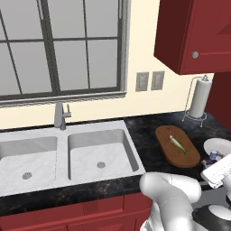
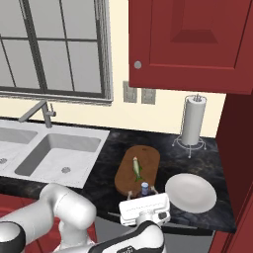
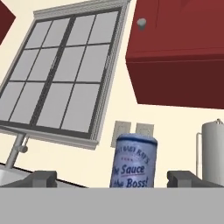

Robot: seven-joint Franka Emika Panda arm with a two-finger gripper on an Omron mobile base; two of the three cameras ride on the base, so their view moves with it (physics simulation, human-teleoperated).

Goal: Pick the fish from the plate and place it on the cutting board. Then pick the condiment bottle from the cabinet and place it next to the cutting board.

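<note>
Fish (image 2: 137, 168) lies on board (image 2: 148, 158), plate (image 2: 190, 192) bare, so step 1 looks done. Bottle (image 2: 144, 188) stands upright at counter's front edge, just beside board's near end (plate on its other side). Gripper (image 2: 143, 192) straddles it w/ jaws spread wide, not pinching; prob. only the pull-away left.

Pretty flat, even rendered lighting everywhere, bright with no obvious single source, and the window (image 1: 63, 47) panes are just plain grey with no glare coming through. Shadows are super soft: a faint one under the red wall cupboard (image 2: 190, 44) and some gentle shading inside the sink (image 1: 101, 153) basins. Everything's sharp edge to edge, no blur or lens warp, just slightly jaggy low-res edges.
</note>
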